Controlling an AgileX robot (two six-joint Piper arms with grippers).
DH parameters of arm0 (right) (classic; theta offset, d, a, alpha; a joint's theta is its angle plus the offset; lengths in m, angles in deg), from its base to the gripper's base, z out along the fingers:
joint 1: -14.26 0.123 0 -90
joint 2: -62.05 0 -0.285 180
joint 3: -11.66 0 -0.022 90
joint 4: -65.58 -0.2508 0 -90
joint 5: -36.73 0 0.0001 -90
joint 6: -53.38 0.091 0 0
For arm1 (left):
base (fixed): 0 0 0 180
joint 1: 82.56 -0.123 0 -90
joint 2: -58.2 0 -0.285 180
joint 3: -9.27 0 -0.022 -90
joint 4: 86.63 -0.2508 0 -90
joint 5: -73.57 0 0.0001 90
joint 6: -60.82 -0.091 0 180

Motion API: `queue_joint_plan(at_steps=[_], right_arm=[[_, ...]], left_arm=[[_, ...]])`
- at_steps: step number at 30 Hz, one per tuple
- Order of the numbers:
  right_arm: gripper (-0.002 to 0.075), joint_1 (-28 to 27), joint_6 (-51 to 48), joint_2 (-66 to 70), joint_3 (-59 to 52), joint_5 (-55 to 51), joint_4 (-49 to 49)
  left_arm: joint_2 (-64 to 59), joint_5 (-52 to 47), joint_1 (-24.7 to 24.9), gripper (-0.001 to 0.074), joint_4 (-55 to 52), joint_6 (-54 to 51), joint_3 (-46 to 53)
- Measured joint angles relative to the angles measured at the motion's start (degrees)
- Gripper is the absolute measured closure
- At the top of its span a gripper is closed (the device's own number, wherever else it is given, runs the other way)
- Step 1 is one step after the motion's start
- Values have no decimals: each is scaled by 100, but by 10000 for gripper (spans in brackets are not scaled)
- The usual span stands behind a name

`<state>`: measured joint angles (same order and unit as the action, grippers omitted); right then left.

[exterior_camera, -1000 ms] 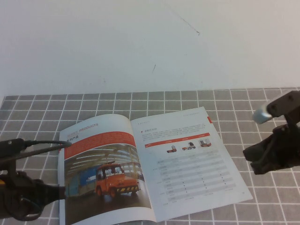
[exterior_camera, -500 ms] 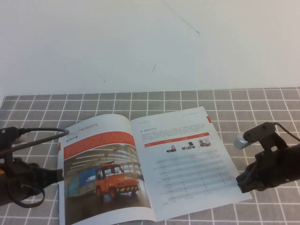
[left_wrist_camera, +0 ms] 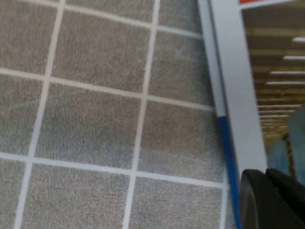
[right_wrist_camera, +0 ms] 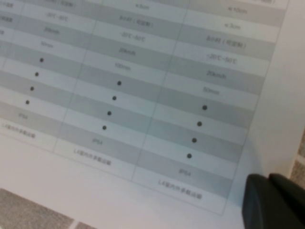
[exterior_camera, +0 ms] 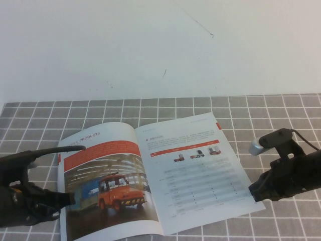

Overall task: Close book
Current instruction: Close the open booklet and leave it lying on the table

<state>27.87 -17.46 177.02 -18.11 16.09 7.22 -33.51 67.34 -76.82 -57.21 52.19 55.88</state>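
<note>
while left tool (exterior_camera: 69, 197) and right tool (exterior_camera: 254, 190) flank it, book (exterior_camera: 150, 173) lies open

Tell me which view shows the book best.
High view: whole open book, left gripper at its left edge, right gripper at its right. Left wrist view shows only its page edge; right wrist view only its printed chart.

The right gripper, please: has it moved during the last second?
Yes. Against the grey tiled mat, the right gripper has come down and leftward to the open truck brochure's right edge; the left gripper sits at its left edge.
</note>
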Motion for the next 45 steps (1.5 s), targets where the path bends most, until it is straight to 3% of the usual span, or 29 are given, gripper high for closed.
queue_joint_plan(at_steps=[17, 23, 30, 37, 45], right_arm=[[729, 0, 0, 2, 0, -12, -55], [729, 0, 0, 12, 0, -46, -55], [729, -10, -11, 34, 12, -184, -216], [729, -10, -18, 60, 12, -507, -363], [729, -10, -18, 39, 12, -698, -508]], left_arm=[[-656, 319, 0, 739, 148, 83, -21], [-679, 193, 132, 738, 927, 61, -66], [-754, -101, 927, 738, 1685, 11, -273], [-812, -428, 1745, 739, 1709, -213, -1251], [-690, -749, 2100, 739, 1741, -937, -2146]])
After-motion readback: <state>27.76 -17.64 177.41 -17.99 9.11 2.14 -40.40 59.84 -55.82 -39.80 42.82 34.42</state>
